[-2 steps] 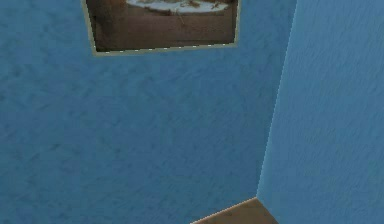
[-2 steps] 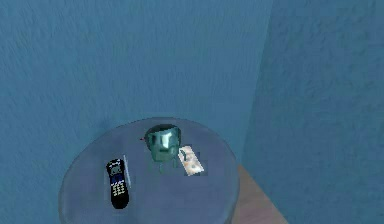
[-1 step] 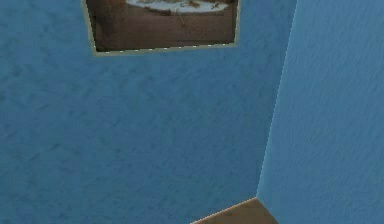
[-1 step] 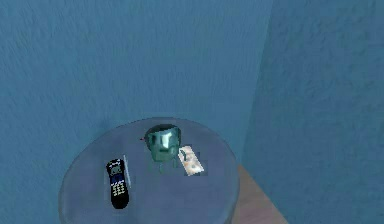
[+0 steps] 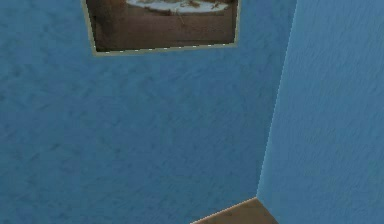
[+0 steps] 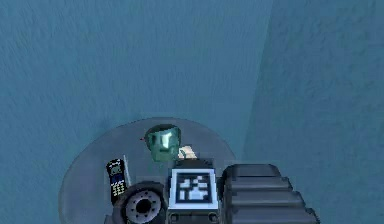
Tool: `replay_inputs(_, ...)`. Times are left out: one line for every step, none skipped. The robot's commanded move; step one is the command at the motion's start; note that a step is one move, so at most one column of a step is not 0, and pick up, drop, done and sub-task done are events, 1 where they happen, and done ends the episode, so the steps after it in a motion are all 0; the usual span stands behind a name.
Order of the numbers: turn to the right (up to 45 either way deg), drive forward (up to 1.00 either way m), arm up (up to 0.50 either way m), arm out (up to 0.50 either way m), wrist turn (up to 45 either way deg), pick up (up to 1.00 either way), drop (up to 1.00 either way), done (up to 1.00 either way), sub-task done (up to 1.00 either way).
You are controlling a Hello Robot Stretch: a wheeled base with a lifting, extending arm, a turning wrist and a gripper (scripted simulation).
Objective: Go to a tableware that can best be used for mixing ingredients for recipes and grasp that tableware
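Blue walls all around me, rough and mottled, meeting in a corner at the forward view's right. High on the far wall hangs a framed picture with a pale border, and a wedge of brown floor shows at the bottom of that view.

In the arm side view there's a round grey table, smooth-topped, tucked against the blue wall. My arm comes in from the bottom edge as a dark, ribbed, boxy bar, and a white square marker with black marks sits at its end. Left of that marker is my gripper, a dark body with a round ring shape on it, low over the near part of the table.

The green vessel stands on the table beyond my jaws, toward the far side and a little to the arm side view's right of them. It's rounded and glossy teal. Its dark mouth faces up, and it's too round to show any long axis. Whether my jaws are gripping anything I can't tell, because the tabletop and its things lie right behind them.

A dark slim phone lies flat on the table, left of the vessel and just beyond my gripper, with its long side running near to far. A small pale thing sits just right of the vessel, too small to make out.
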Motion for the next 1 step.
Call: replay_inputs(0.0, 0.0, 0.0, 0.32, 0.0, 0.0, 0.0, 0.0, 0.0)
